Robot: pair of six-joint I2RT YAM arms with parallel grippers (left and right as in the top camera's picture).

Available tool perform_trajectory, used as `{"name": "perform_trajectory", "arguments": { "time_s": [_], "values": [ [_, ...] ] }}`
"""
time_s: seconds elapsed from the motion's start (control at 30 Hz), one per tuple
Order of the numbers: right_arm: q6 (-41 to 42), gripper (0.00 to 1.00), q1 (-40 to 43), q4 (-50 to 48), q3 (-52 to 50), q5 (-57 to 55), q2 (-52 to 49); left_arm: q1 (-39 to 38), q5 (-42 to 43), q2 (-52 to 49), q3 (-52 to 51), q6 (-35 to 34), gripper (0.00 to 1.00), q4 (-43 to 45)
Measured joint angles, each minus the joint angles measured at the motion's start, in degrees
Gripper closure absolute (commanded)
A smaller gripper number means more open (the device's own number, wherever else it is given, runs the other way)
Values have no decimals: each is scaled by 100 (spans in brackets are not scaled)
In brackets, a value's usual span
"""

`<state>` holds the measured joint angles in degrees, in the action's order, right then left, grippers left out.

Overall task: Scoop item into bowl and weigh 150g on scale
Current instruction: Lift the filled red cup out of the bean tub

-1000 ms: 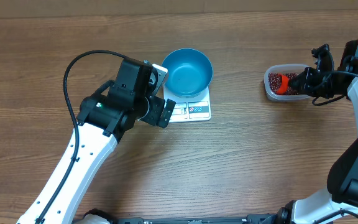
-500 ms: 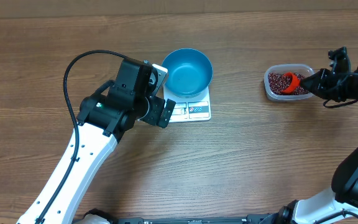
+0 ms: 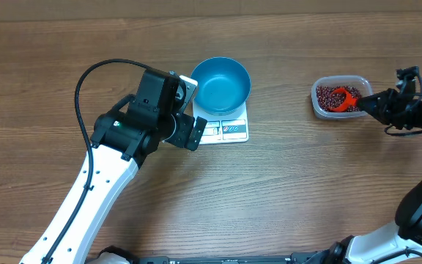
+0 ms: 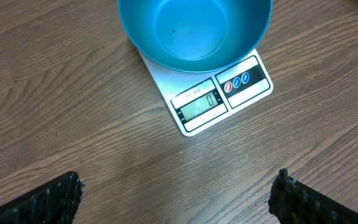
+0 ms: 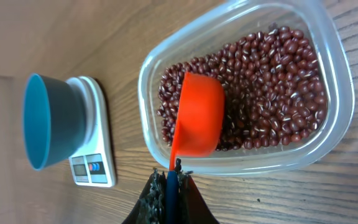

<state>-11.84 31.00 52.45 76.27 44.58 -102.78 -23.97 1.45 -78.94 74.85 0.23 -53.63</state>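
on the table, right fingers clenched on the scoop have pulled rightward; left fingers stay spread.

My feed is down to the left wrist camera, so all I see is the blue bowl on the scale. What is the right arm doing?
Observer: The right gripper is shut on the handle of an orange scoop.
Operator: Where is the scoop's cup?
Observer: It is down among the beans inside a clear tub.
Operator: Where is that tub relative to my bowl?
Observer: It stands off to the robot's right of the bowl and scale, well apart from both.
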Motion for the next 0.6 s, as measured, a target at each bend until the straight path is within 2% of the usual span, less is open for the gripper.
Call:
{"name": "perform_trajectory", "arguments": {
  "time_s": [0.6],
  "values": [
    [2, 96, 424, 0, 0, 1314, 0, 0, 0, 0, 0, 0, 1, 0]
  ]
}}
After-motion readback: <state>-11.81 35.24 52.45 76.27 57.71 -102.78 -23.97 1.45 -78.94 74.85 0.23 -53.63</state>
